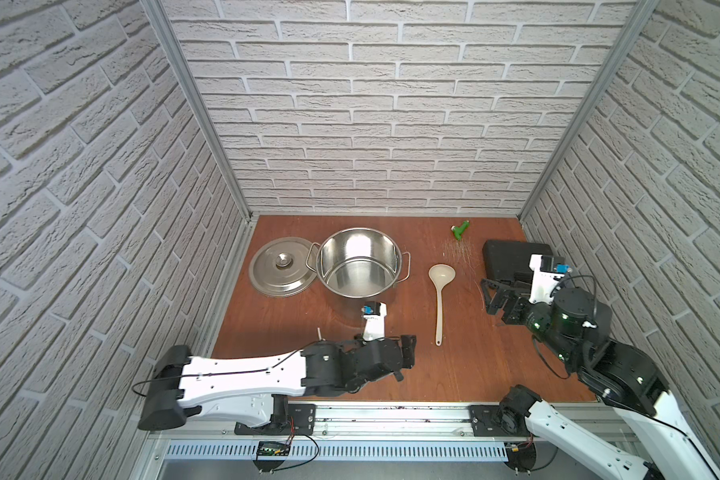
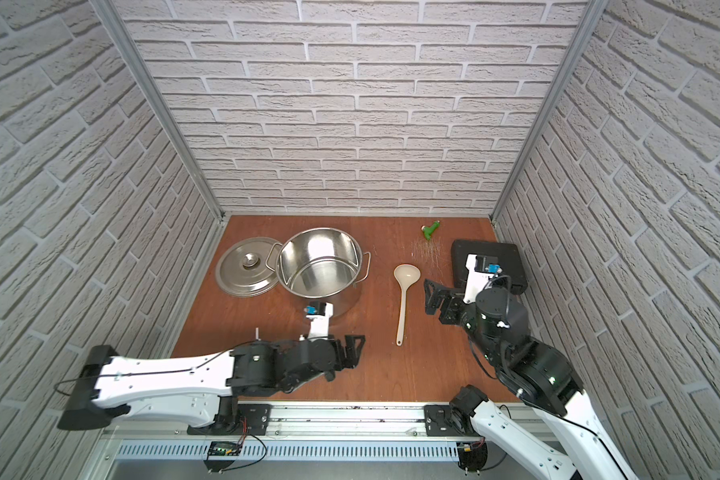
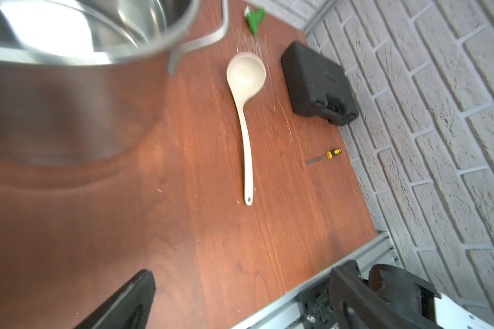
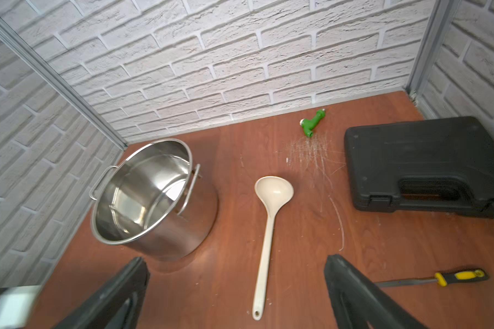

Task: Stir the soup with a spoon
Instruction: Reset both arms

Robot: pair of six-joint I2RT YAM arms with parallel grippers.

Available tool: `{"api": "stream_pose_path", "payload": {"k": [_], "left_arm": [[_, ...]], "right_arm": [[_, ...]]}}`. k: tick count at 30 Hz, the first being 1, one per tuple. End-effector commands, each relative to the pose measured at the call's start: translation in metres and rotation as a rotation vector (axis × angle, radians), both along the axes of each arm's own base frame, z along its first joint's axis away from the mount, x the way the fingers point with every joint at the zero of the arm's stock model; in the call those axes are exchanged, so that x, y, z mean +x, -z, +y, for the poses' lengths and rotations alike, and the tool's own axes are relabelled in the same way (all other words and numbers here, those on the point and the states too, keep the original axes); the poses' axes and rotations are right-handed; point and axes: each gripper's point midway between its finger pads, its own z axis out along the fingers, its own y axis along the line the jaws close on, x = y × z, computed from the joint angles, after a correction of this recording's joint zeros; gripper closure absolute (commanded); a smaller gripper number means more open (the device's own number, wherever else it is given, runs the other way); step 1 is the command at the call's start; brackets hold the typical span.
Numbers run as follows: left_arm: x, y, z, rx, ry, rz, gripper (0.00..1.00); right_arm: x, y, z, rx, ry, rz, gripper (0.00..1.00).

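Note:
No soup shows; its vessel, a shiny steel stockpot (image 1: 360, 249) (image 2: 321, 253) (image 4: 154, 196), stands open and looks empty at the back left of the table. In the left wrist view the pot wall (image 3: 54, 114) is close by. The spoon, a cream ladle (image 1: 439, 299) (image 2: 403, 299) (image 3: 246, 136) (image 4: 268, 228), lies flat to the pot's right, bowl towards the back wall. My left gripper (image 1: 408, 352) (image 2: 356, 351) (image 3: 244, 270) hangs open in front of the pot, left of the ladle's handle end. My right gripper (image 1: 488, 297) (image 2: 429, 296) (image 4: 236, 259) is open to the ladle's right, holding nothing.
The pot's lid (image 1: 283, 266) lies flat, touching the pot's left side. A black case (image 1: 512, 257) (image 4: 425, 162) sits at the right wall, a green fitting (image 1: 460, 230) near the back wall, and a yellow-handled screwdriver (image 4: 457, 276) (image 3: 325, 156) near the right gripper. Brick walls close three sides.

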Motion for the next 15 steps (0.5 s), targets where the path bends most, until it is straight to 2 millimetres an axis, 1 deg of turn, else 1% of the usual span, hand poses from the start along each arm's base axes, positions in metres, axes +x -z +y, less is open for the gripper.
{"api": "stream_pose_path", "payload": {"k": [1, 2, 3, 5, 6, 7, 8, 9, 10, 11, 13, 15], "left_arm": [[0.018, -0.025, 0.1, 0.486, -0.062, -0.244, 0.02], [0.021, -0.039, 0.105, 0.54, -0.015, -0.297, 0.02], [0.024, -0.055, 0.11, 0.589, 0.028, -0.352, 0.02], [0.034, -0.086, 0.131, 0.651, 0.002, -0.441, 0.02], [0.041, -0.102, 0.146, 0.669, -0.051, -0.475, 0.02], [0.047, -0.116, 0.161, 0.683, -0.118, -0.507, 0.02], [0.053, -0.124, 0.174, 0.691, -0.179, -0.521, 0.02], [0.057, -0.132, 0.196, 0.683, -0.28, -0.532, 0.02], [0.064, -0.131, 0.212, 0.691, -0.34, -0.531, 0.02], [0.07, -0.126, 0.221, 0.701, -0.359, -0.525, 0.02], [0.086, -0.105, 0.243, 0.703, -0.414, -0.479, 0.02], [0.104, -0.075, 0.27, 0.696, -0.483, -0.398, 0.02]], "right_arm": [[0.028, 0.001, -0.004, -0.231, 0.018, -0.08, 0.01], [0.034, 0.007, -0.006, -0.28, 0.034, -0.092, 0.01], [0.04, 0.007, -0.011, -0.328, 0.067, -0.117, 0.02], [0.051, 0.01, -0.015, -0.433, 0.082, -0.169, 0.02], [0.058, 0.015, -0.017, -0.466, 0.095, -0.188, 0.02], [0.066, 0.025, -0.018, -0.49, 0.096, -0.194, 0.02], [0.072, 0.035, -0.022, -0.489, 0.111, -0.19, 0.02], [0.08, 0.049, -0.031, -0.465, 0.144, -0.176, 0.02], [0.087, 0.064, -0.038, -0.428, 0.167, -0.158, 0.02], [0.093, 0.077, -0.047, -0.404, 0.19, -0.139, 0.02], [0.105, 0.102, -0.057, -0.379, 0.225, -0.112, 0.02], [0.117, 0.123, -0.063, -0.388, 0.25, -0.096, 0.02]]}}
